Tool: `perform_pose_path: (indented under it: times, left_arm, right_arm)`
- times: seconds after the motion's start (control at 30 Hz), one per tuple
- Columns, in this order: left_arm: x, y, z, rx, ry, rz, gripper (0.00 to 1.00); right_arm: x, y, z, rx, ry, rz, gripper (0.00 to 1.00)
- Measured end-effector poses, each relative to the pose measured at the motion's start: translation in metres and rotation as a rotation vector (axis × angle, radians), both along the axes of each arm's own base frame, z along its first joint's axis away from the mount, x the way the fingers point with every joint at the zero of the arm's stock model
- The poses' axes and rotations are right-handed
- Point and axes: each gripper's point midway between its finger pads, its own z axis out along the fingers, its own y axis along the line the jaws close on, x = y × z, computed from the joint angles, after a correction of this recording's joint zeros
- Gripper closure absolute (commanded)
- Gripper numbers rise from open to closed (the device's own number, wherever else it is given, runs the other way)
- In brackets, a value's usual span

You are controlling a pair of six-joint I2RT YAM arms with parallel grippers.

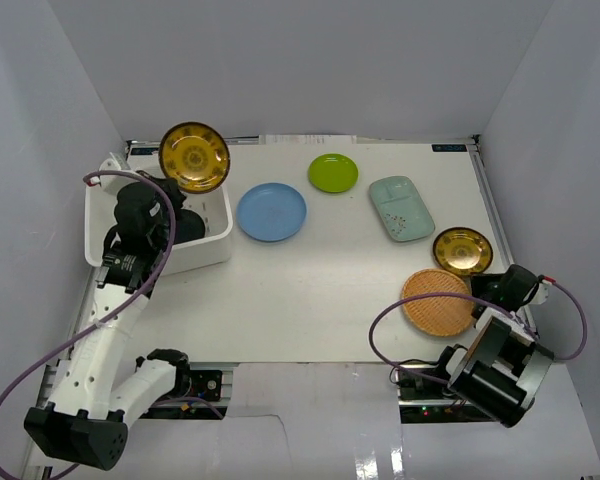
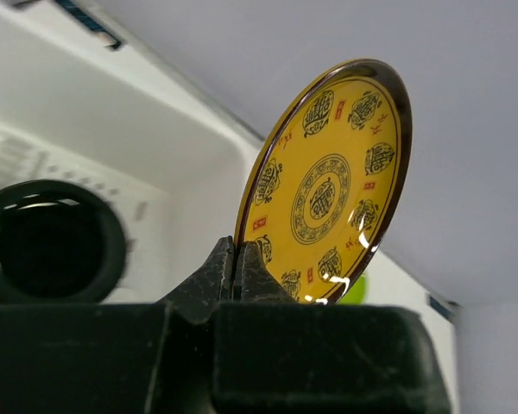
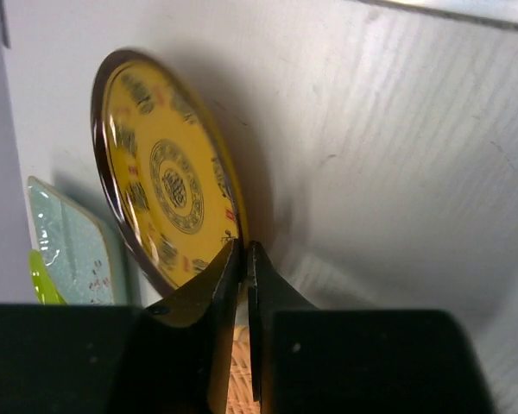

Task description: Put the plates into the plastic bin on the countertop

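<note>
My left gripper (image 1: 176,186) (image 2: 237,259) is shut on the rim of a gold-and-black patterned plate (image 1: 194,156) (image 2: 328,185) and holds it on edge above the white plastic bin (image 1: 208,256). A glossy black plate (image 1: 187,226) (image 2: 52,241) lies inside the bin. My right gripper (image 1: 492,276) (image 3: 243,254) is shut on the rim of the second gold-and-black plate (image 1: 462,250) (image 3: 168,185), low over the countertop (image 1: 310,290) at the right. The blue (image 1: 271,211), lime green (image 1: 333,172), pale mint (image 1: 400,208) and tan woven (image 1: 438,301) plates lie on the countertop.
Pale grey walls close in the countertop on three sides. The tan woven plate lies right beside my right gripper and shows under its fingers in the right wrist view (image 3: 242,371). A purple cable loops over the table's front edge near it (image 1: 380,335).
</note>
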Motion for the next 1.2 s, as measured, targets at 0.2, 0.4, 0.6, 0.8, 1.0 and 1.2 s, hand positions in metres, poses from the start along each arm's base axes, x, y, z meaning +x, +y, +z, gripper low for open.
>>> perform_pose_path:
  times: [0.2,0.4,0.6,0.8,1.0,1.2]
  left_arm:
    - [-0.003,0.058,-0.076,0.094,0.233,0.201,1.00]
    - [-0.008,0.106,-0.130,0.110,0.420,0.324,1.00]
    - [-0.008,0.122,-0.149,0.131,0.492,0.353,0.99]
    - [0.001,0.116,-0.175,0.136,0.574,0.305,0.69]
    - [0.003,0.112,-0.182,0.131,0.582,0.275,0.16]
    - [0.007,0.097,-0.162,0.100,0.509,0.195,0.02]
  right_arm:
    - [0.015,-0.007,0.071,-0.112,-0.179,-0.010,0.92]
    - [0.041,0.043,0.150,-0.184,-0.400,0.189,0.92]
    - [0.056,0.123,0.206,-0.196,-0.501,0.456,0.92]
    - [0.041,0.259,0.268,-0.195,-0.645,0.855,0.92]
    - [0.025,0.354,0.280,-0.207,-0.655,1.075,0.92]
    - [0.025,0.426,0.265,-0.258,-0.588,1.207,0.92]
